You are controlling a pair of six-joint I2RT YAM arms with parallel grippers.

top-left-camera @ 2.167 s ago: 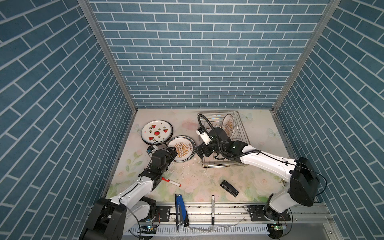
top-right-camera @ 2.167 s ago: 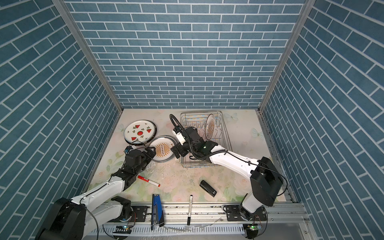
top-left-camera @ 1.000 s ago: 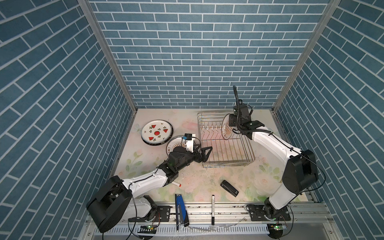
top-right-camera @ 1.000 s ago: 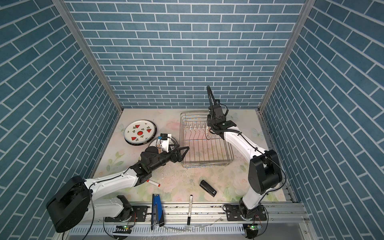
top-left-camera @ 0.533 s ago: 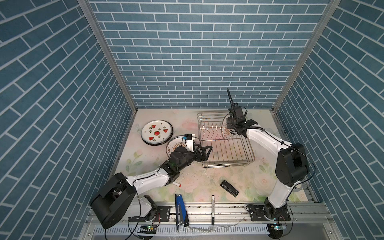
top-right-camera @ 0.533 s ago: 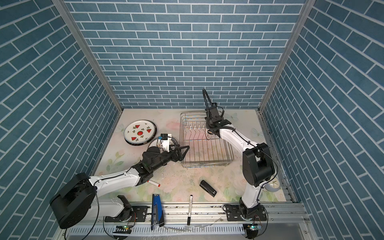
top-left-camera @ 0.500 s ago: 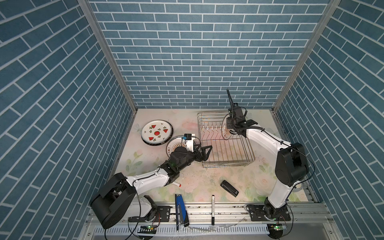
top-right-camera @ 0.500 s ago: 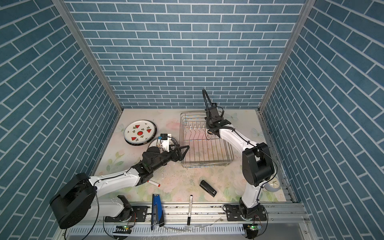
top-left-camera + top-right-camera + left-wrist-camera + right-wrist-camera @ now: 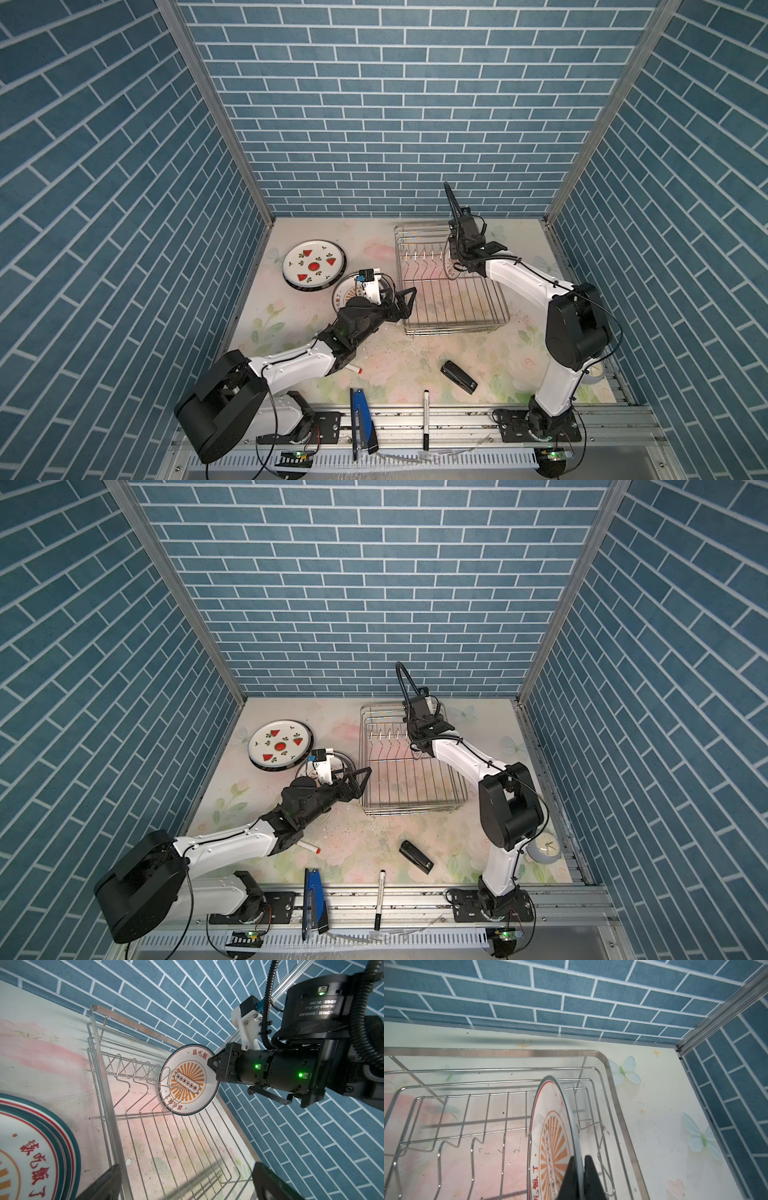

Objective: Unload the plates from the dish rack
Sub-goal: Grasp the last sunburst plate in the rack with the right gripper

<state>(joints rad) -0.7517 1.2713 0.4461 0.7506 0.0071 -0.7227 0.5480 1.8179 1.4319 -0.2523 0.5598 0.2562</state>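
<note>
Because the right end effector (image 9: 580, 1158) pinches the round white dark-rimmed plate with the orange sunburst print (image 9: 187, 1082) only at one small spot of its upper rim, the grip is what I would worry about first. This plate stands upright in the rectangular silver wire dish rack (image 9: 105, 1080), at the right-hand end of the row of upright wire prongs (image 9: 133, 1072), with its lower edge between them, and it seems to be the only plate left inside. If the arm pulls sideways instead of straight up, I think the lower edge can catch on a prong. Then either the smooth rim slides out of the black fingers, or the light rack is dragged along with the plate. Once free, the plate may also swing around the pinch point, since most of its weight hangs below it, and a fall on the wires or on the flowered desk (image 9: 291, 332) could chip it. The left end effector (image 9: 408, 303) is spread wide and holds nothing. It hovers just beside the rack's left side, near a second sunburst plate (image 9: 31, 1157) lying flat beside the round white watermelon-print plate (image 9: 313, 266), so a low path toward these could hit that arm
</note>
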